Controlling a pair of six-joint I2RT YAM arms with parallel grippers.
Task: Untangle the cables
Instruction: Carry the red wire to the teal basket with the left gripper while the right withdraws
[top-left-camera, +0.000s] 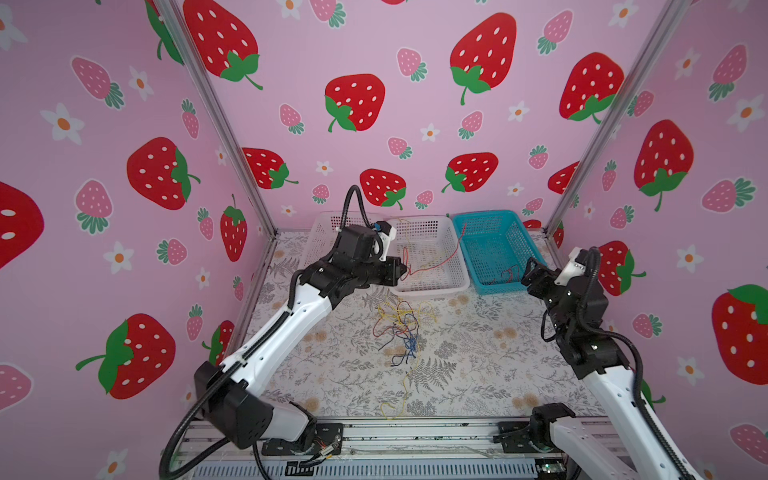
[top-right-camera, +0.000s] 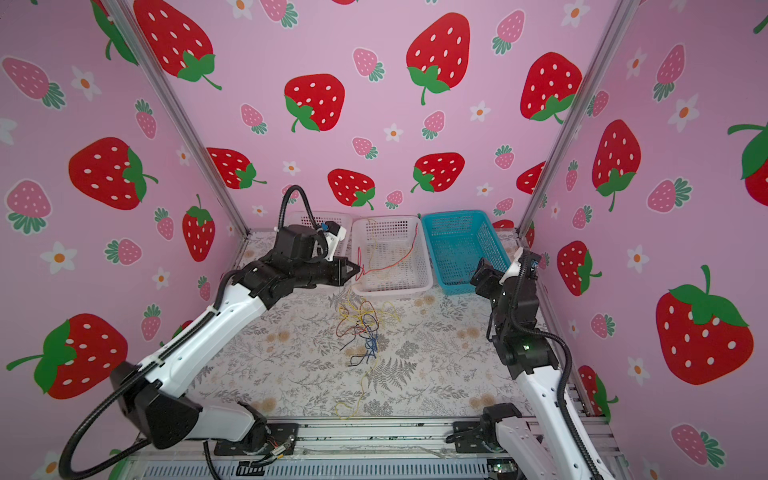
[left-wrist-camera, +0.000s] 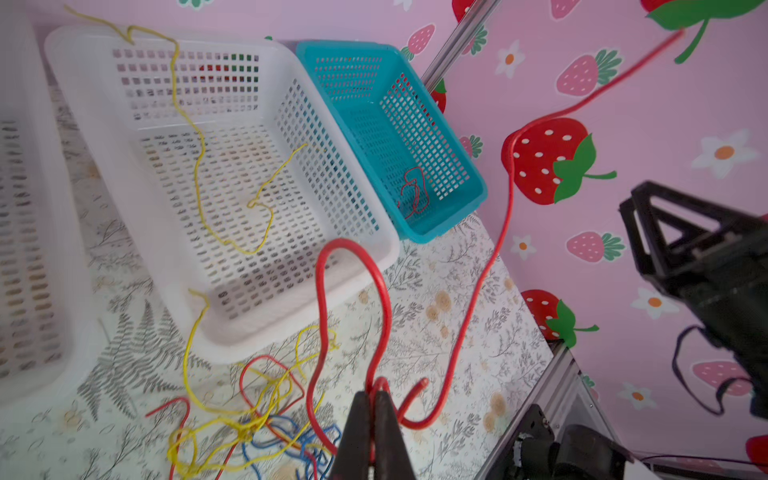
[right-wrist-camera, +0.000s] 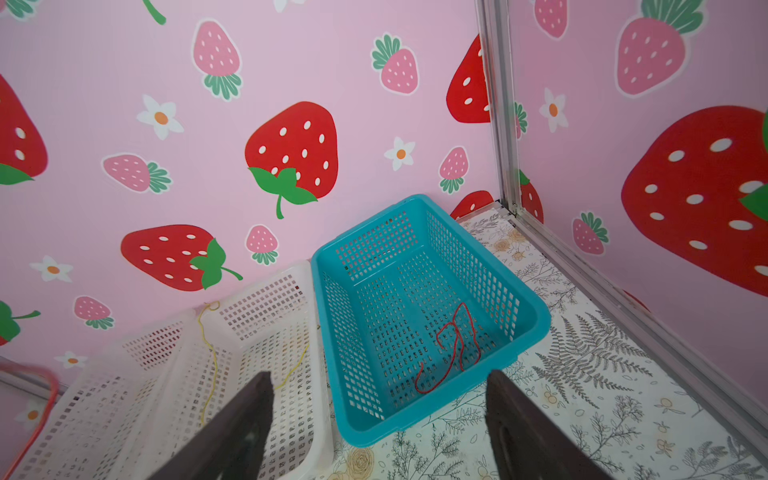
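Note:
A tangle of yellow, red and dark blue cables (top-left-camera: 401, 326) (top-right-camera: 363, 324) (left-wrist-camera: 257, 415) lies mid-table. My left gripper (top-left-camera: 404, 270) (top-right-camera: 356, 270) (left-wrist-camera: 372, 395) is shut on a red cable (top-left-camera: 440, 259) (left-wrist-camera: 505, 232) at the near left corner of the middle white basket (top-left-camera: 457, 249) (top-right-camera: 426, 257). That cable runs across the basket to its far right rim. My right gripper (top-left-camera: 530, 270) (top-right-camera: 482, 272) (right-wrist-camera: 379, 373) stands open and empty at the near right corner of the blue basket (top-left-camera: 486, 214) (right-wrist-camera: 536, 305). Inside it lies a short red cable (right-wrist-camera: 455, 349) (left-wrist-camera: 415, 191).
A yellow cable (left-wrist-camera: 200, 166) (right-wrist-camera: 213, 361) lies in the middle white basket and hangs over its far rim. Another white basket (top-left-camera: 328, 220) (top-right-camera: 299, 216) stands left of it, behind my left arm. One yellow strand (top-left-camera: 401, 399) trails toward the table's front rail.

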